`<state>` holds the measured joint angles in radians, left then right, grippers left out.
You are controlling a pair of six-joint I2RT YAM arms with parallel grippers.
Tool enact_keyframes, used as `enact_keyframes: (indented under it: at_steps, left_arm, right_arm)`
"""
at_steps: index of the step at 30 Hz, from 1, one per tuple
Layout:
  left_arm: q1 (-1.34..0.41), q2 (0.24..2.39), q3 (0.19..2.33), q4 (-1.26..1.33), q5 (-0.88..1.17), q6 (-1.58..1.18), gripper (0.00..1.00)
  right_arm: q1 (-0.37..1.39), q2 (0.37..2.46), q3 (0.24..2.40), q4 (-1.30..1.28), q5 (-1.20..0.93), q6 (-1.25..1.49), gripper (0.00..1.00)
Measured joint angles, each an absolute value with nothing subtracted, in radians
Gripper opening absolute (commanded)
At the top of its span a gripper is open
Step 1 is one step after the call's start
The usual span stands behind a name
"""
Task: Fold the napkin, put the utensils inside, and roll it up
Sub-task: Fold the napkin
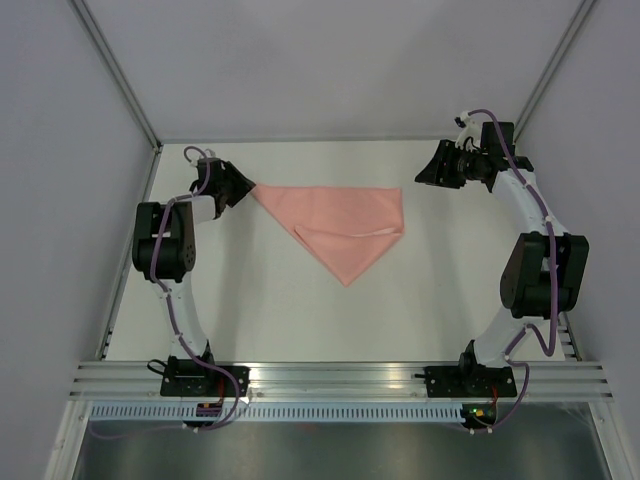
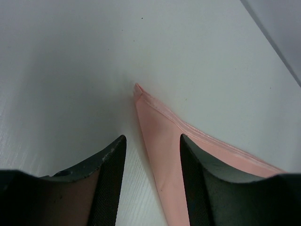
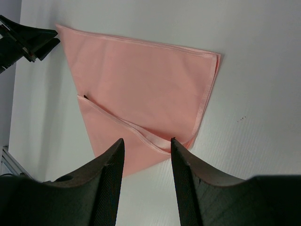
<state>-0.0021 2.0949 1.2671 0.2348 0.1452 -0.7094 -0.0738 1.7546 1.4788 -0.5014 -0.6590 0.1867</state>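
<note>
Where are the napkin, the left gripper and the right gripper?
napkin (image 1: 335,215): top view, middle of the pink triangle.
left gripper (image 2: 153,139): left wrist view, midway between its fingertips.
right gripper (image 3: 146,140): right wrist view, midway between its fingertips.

1. The left arm rises from its base, bends at the elbow and reaches forward, its wrist turned inward.
2. The left gripper sits low, its two fingers apart.
3. The right arm arches higher and stretches far forward, its wrist turned inward.
4. The right gripper points toward the left arm, its fingers spread.
</note>
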Motion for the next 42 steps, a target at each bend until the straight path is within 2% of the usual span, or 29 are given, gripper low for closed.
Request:
enact_keyframes:
  at_steps: [5, 14, 18, 23, 33, 42]
  left_arm:
    - [-0.002, 2.133, 1.327, 0.180, 0.148, -0.729, 0.49]
    - [-0.002, 2.168, 1.391, 0.116, 0.147, -0.749, 0.34]
    - [-0.002, 2.173, 1.396, 0.102, 0.147, -0.756, 0.18]
    - [-0.002, 2.175, 1.394, 0.104, 0.147, -0.759, 0.03]
    - [-0.002, 2.071, 1.207, 0.203, 0.141, -0.760, 0.02]
    - [-0.002, 1.826, 0.917, 0.335, 0.114, -0.760, 0.02]
  right_arm:
    - [-0.074, 1.766, 1.479, -0.501, -0.659, 0.187, 0.50]
    - [-0.074, 1.770, 1.479, -0.501, -0.659, 0.187, 0.50]
    - [-0.073, 1.770, 1.479, -0.501, -0.659, 0.188, 0.50]
    - [-0.071, 1.770, 1.479, -0.501, -0.659, 0.188, 0.50]
    - [-0.062, 1.770, 1.479, -0.501, -0.659, 0.187, 0.49]
    - [-0.028, 1.771, 1.479, -0.508, -0.658, 0.182, 0.50]
